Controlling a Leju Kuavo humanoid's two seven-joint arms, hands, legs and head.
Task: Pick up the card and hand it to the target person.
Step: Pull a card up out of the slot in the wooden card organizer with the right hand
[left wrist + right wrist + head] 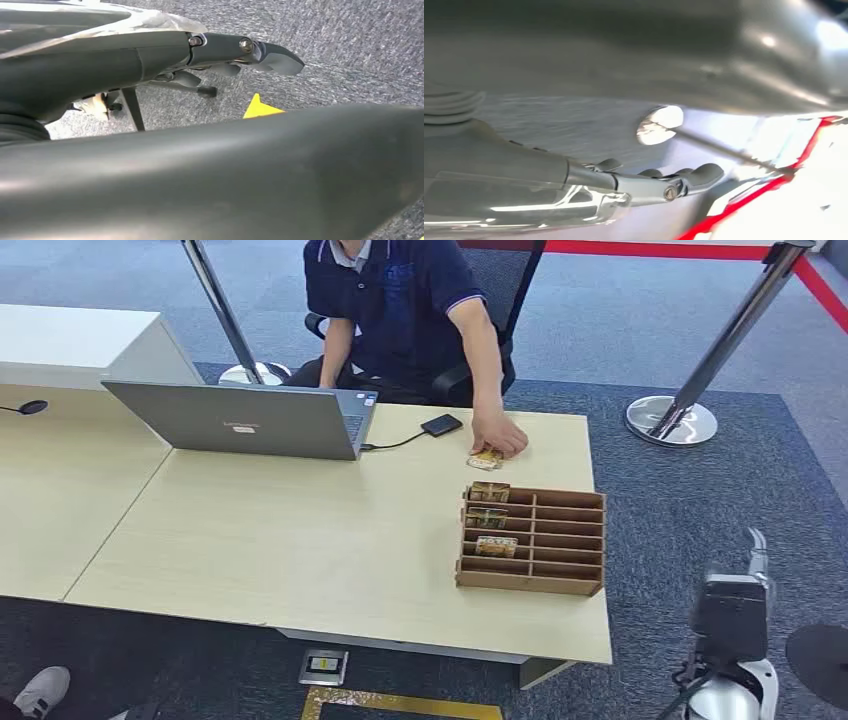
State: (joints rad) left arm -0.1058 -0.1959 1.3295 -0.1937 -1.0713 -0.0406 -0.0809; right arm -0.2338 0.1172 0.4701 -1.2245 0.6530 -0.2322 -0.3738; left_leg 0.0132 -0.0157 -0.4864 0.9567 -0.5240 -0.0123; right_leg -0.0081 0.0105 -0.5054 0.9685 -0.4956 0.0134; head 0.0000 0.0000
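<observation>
Not started: small printed card (485,458) under a person's hand (499,435) near the pale wooden desk's (300,540) far edge, right hand (757,550) and left hand (240,55) both empty, fingers loose.

laptop (250,420) open on desk (300,540) | black drive (441,425) cabled to it | wooden rack (560,540) near desk's right edge | stanchion (672,420) on carpet (700,490)

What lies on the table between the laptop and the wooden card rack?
In the head view, only bare tabletop lies between the laptop and the wooden card rack. The black cable and the small black device lie farther back, toward the person.
</observation>
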